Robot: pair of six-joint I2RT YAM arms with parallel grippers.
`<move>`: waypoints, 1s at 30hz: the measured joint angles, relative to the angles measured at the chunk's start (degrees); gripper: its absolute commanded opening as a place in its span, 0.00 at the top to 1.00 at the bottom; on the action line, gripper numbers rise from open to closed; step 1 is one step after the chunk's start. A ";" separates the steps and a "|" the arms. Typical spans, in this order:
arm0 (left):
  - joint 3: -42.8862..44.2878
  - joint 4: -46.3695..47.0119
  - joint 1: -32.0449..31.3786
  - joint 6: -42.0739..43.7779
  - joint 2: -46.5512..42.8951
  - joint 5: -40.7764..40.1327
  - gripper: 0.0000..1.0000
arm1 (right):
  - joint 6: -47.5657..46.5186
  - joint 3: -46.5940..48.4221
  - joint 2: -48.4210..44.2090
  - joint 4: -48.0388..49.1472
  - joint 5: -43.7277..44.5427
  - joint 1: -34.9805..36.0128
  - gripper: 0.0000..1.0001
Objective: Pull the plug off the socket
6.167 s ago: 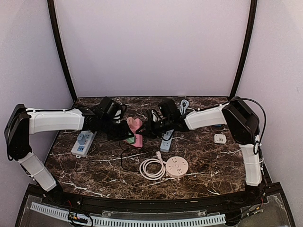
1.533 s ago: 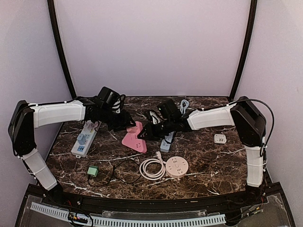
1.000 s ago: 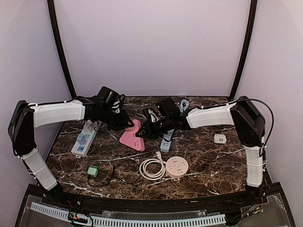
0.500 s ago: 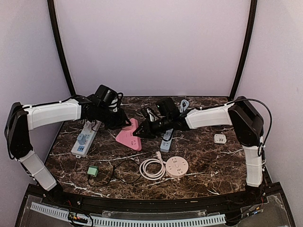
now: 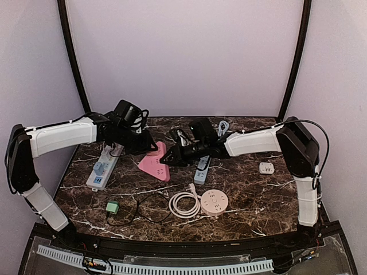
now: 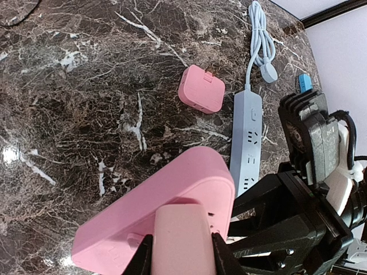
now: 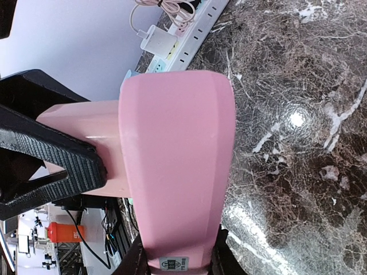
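A pink triangular socket block (image 5: pixel 153 164) is held above the table between both grippers. My left gripper (image 5: pixel 147 148) is shut on a pale pink plug (image 6: pixel 180 238) seated in the block's face (image 6: pixel 172 192). My right gripper (image 5: pixel 173 156) is shut on the block's far end (image 7: pixel 178 154), and its black body shows in the left wrist view (image 6: pixel 298 229). In the right wrist view my left gripper's finger (image 7: pixel 54 152) presses on the pale plug (image 7: pixel 80 123). A green plug (image 5: pixel 112 207) with a black cable lies loose on the table at the front left.
A white power strip (image 5: pixel 102 170) lies at the left. A grey-blue strip (image 5: pixel 200 168) lies behind the right gripper. A round white socket (image 5: pixel 214 201) and a coiled white cable (image 5: pixel 183 203) sit in front. A small white adapter (image 5: pixel 266 168) is at the right, and a small pink adapter (image 6: pixel 200 89) on the marble.
The green plug has left the pink block and now lies at the front left. Over the last second both grippers carried the block a little left and up.
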 measured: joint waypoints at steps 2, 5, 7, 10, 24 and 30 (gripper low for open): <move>0.81 -1.07 -0.68 0.33 -0.02 -1.51 1.00 | -0.04 0.02 0.00 0.46 -0.13 0.00 1.00; 1.95 -2.95 -2.03 0.46 -0.02 -4.35 1.00 | -0.33 0.02 0.00 0.66 -0.68 0.00 1.00; 2.08 -3.30 -2.58 0.39 -0.02 -5.49 1.00 | -0.68 0.07 0.00 0.52 -0.76 0.00 1.00; 3.19 -4.96 -3.19 0.35 0.11 -6.91 1.00 | -1.53 0.63 0.00 -0.37 -0.63 0.15 1.00; 9.38 -12.76 -1.88 1.51 2.25 1.29 1.00 | -1.73 2.60 0.81 -9.11 11.13 -2.25 1.00; 9.35 -13.64 -0.83 1.95 1.38 2.84 1.00 | -1.70 2.82 1.18 -9.11 10.29 -3.48 1.00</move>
